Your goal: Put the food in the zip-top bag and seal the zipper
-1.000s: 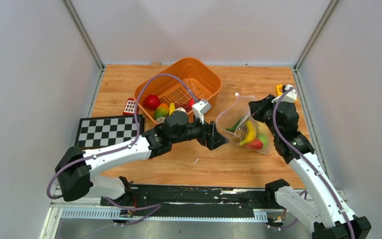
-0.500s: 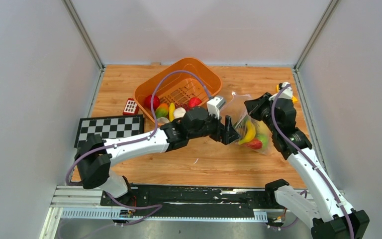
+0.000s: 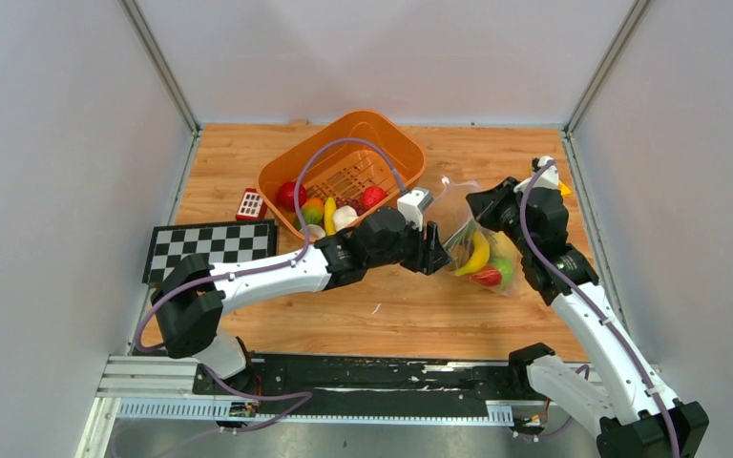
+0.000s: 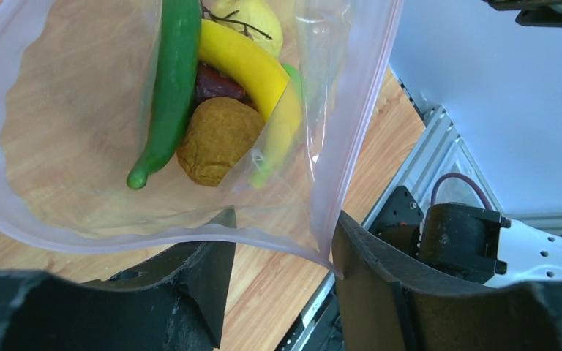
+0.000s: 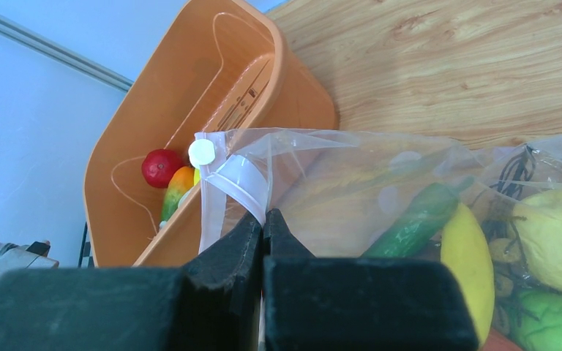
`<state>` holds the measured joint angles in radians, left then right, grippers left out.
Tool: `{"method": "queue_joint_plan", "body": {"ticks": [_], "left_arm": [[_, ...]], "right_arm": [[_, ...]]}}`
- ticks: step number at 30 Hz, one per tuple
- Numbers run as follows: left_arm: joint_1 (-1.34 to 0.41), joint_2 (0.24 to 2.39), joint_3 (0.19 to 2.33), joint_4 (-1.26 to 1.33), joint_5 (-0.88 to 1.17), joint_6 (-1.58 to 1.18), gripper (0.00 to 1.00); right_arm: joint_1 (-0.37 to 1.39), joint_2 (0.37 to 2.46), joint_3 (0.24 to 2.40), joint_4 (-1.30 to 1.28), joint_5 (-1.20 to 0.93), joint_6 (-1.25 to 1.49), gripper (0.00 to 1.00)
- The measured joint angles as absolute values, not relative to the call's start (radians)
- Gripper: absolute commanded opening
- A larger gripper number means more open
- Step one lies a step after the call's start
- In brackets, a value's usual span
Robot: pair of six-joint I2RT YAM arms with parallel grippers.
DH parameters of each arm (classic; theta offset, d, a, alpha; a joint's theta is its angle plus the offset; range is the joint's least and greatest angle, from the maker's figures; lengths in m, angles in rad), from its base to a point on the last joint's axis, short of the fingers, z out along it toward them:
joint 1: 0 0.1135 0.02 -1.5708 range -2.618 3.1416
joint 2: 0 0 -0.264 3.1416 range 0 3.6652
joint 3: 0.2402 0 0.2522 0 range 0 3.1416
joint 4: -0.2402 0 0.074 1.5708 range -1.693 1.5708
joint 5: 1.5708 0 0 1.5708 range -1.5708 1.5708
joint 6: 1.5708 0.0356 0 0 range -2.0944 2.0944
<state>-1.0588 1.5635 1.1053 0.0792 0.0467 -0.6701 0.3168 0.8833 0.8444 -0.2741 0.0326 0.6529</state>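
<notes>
The clear zip-top bag [image 3: 477, 253] lies right of centre with food in it: a yellow banana [image 4: 241, 62], a green pepper [image 4: 172, 80], a brown kiwi [image 4: 216, 139] and a lemon [image 5: 556, 227]. Its mouth gapes toward my left gripper [image 4: 284, 219]. That gripper stands partly open around the near corner of the pinkish zipper [image 4: 366, 110], and the strip touches the right finger. My right gripper [image 5: 263, 219] is shut on the bag's far mouth edge and holds it up. More food, a red fruit [image 3: 291, 196] and a mango [image 3: 313, 210], sits in the basket.
The orange basket [image 3: 396, 143] stands at the back centre, just behind my left wrist. A checkerboard [image 3: 210, 250] lies at the left, with a small red and white block [image 3: 249, 203] beside it. The right wall post is close behind my right arm.
My left arm has swung right to the bag's mouth and its jaws have narrowed around the zipper corner. The right gripper has kept its hold, and the bag's mouth has shifted slightly.
</notes>
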Motion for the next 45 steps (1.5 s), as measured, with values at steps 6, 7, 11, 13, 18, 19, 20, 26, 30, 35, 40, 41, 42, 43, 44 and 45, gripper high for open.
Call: {"method": "queue_joint_plan", "body": {"ticks": [6,7,11,13,18,19,20,26,30,35,40,41,42,43,44,45], "left_arm": [[-1.059,1.581,1.127,0.095,0.046,-0.672,0.65],[-1.059,1.581,1.128,0.098,0.047,-0.672,0.65],[-1.059,1.581,1.129,0.101,0.041,-0.672,0.53],[-1.059,1.583,1.129,0.101,0.035,-0.672,0.38],[-1.059,1.586,1.134,0.1,0.015,-0.647,0.17],[-1.059,1.586,1.134,0.1,0.013,-0.642,0.11],[-1.059,1.586,1.134,0.099,0.01,-0.632,0.05],[-1.058,1.582,1.134,0.084,0.008,-0.549,0.0],[-1.021,1.54,1.133,0.031,0.063,-0.459,0.0],[-0.907,1.434,1.161,-0.121,0.179,-0.318,0.0],[-0.865,1.369,1.274,-0.305,0.244,-0.141,0.0],[-0.869,1.359,1.296,-0.34,0.259,-0.103,0.0],[-0.87,1.353,1.322,-0.384,0.274,-0.06,0.0],[-0.871,1.35,1.338,-0.409,0.282,-0.033,0.0],[-0.871,1.35,1.36,-0.45,0.292,-0.001,0.0],[-0.872,1.35,1.378,-0.488,0.298,0.032,0.0]], "right_arm": [[0.317,0.887,0.844,-0.273,0.007,0.645,0.0],[0.317,0.888,0.844,-0.273,0.006,0.644,0.0],[0.317,0.889,0.844,-0.273,-0.001,0.641,0.0],[0.318,0.889,0.844,-0.273,-0.002,0.637,0.0],[0.318,0.889,0.844,-0.273,-0.017,0.624,0.01],[0.318,0.889,0.844,-0.272,-0.022,0.621,0.02],[0.318,0.889,0.844,-0.271,-0.034,0.615,0.04],[0.318,0.889,0.845,-0.248,-0.11,0.546,0.4],[0.31,0.889,0.886,-0.253,-0.157,0.443,0.56],[0.254,0.887,1.013,-0.248,-0.21,0.281,0.61],[0.215,0.877,1.066,-0.197,-0.256,0.125,0.6],[0.207,0.88,1.069,-0.192,-0.278,0.102,0.61],[0.19,0.89,1.071,-0.177,-0.321,0.069,0.63],[0.175,0.898,1.071,-0.166,-0.356,0.045,0.63],[0.152,0.913,1.072,-0.15,-0.414,0.013,0.63],[0.12,0.933,1.074,-0.14,-0.489,-0.024,0.63]]}}
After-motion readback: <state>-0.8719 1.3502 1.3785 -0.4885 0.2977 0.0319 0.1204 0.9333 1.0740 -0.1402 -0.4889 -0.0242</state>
